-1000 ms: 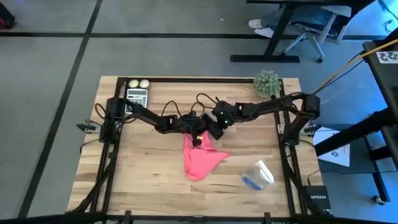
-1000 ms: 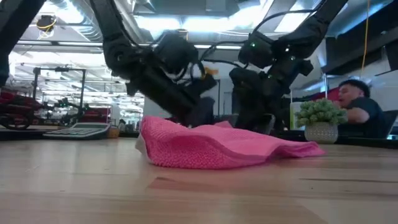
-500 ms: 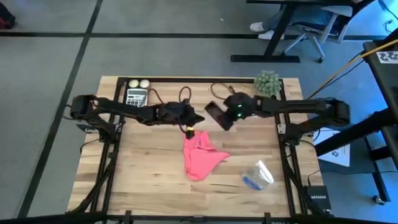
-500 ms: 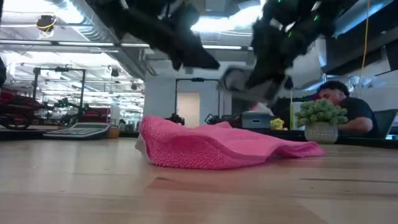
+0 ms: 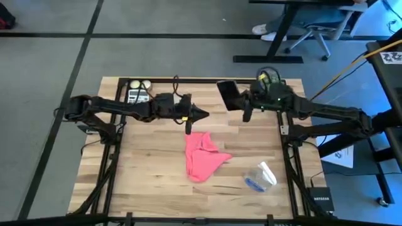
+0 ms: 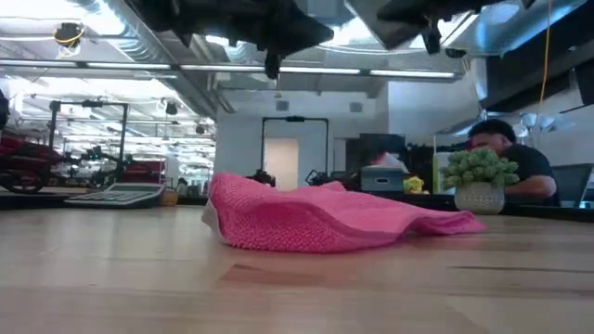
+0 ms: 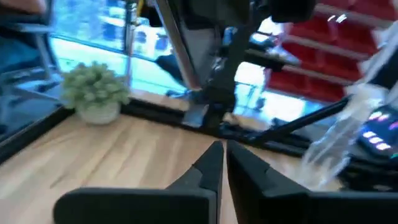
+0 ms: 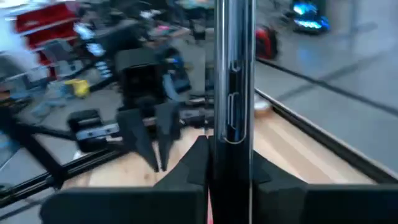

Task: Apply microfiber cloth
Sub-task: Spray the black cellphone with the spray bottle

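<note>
Cloth lying loose mid-table

Cloth (image 5: 202,156) rumpled at table (image 5: 144,176) centre, untouched. Left gripper (image 5: 200,114) above its far edge, fingers together, empty. Right gripper (image 5: 240,100) raised, clamped on phone (image 5: 227,94), seen edge-on in wrist view.

I'm looking at what reads as a robotics lab or workshop sharing space with an office: the wooden table (image 5: 151,182) is sitting on a smooth grey floor under open ceiling ducts and strip lights. Red shelving (image 6: 28,153) is lining the far wall, a rolling office chair (image 5: 311,34) is standing by a desk, and a person (image 6: 520,167) is sitting beyond a small potted plant (image 6: 480,178).
</note>
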